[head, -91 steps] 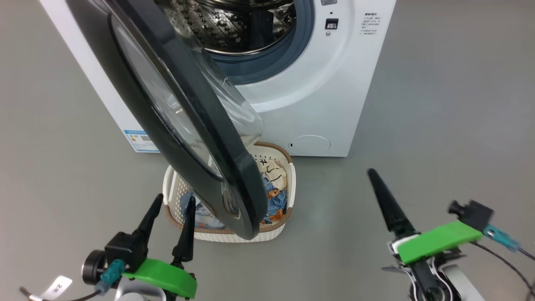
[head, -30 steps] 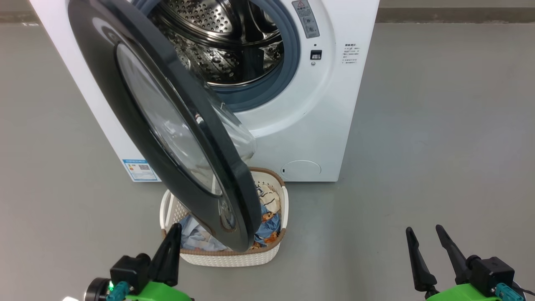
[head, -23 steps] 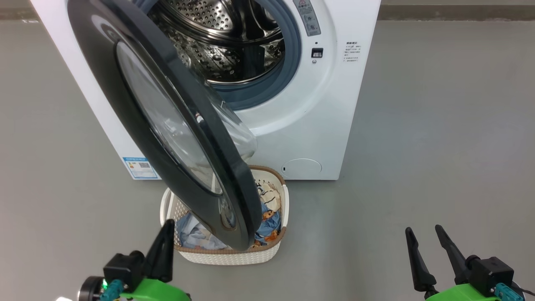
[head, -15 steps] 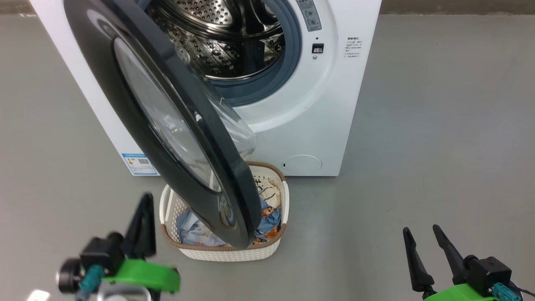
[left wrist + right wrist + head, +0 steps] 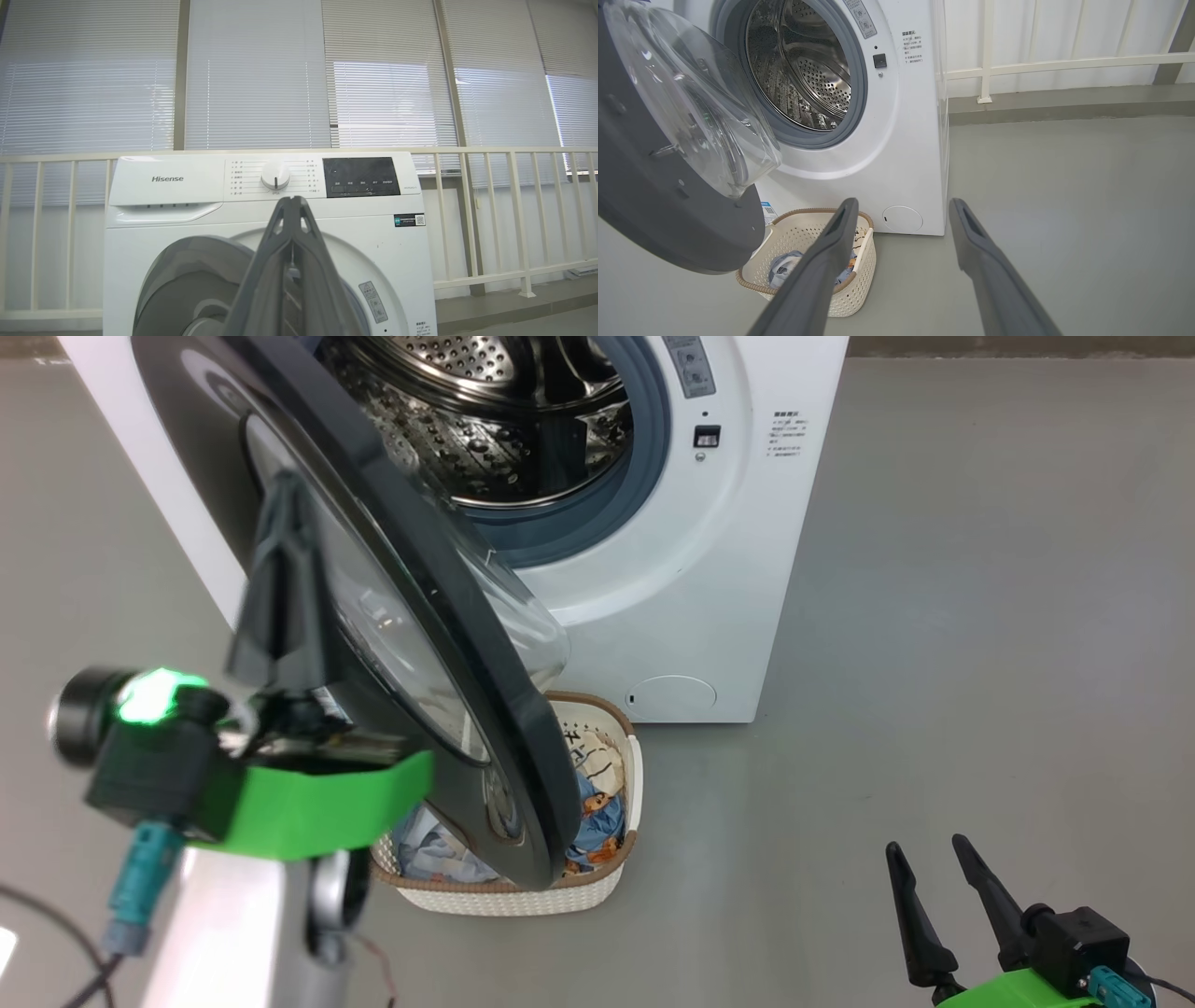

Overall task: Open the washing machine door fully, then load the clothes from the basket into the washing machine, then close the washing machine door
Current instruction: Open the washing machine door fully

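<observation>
Holding the left gripper (image 5: pixel 282 502) high at nine o'clock of the head view, atop a pale forearm (image 5: pixel 219 924) climbing from seven o'clock. Pressing its two long dark fingers together on nothing, pointing toward twelve, blurred before the outer face of the large round glossy black-framed washing machine door (image 5: pixel 439 616), contact not being tellable. Seeing that door hanging partly open, slanting from eleven o'clock down to six, overhanging the small cream-white perforated plastic basket (image 5: pixel 509 899) sitting on the grey floor (image 5: pixel 980 616) at six o'clock and holding the light-blue, orange-printed clothes (image 5: pixel 597 812). Showing the big white front-loading washing machine (image 5: pixel 709 569) at twelve to one, steel drum (image 5: pixel 485 420) exposed. Resting the right gripper (image 5: pixel 926 846) low at five o'clock, fingers spread apart, empty, pointing toward eleven.
</observation>
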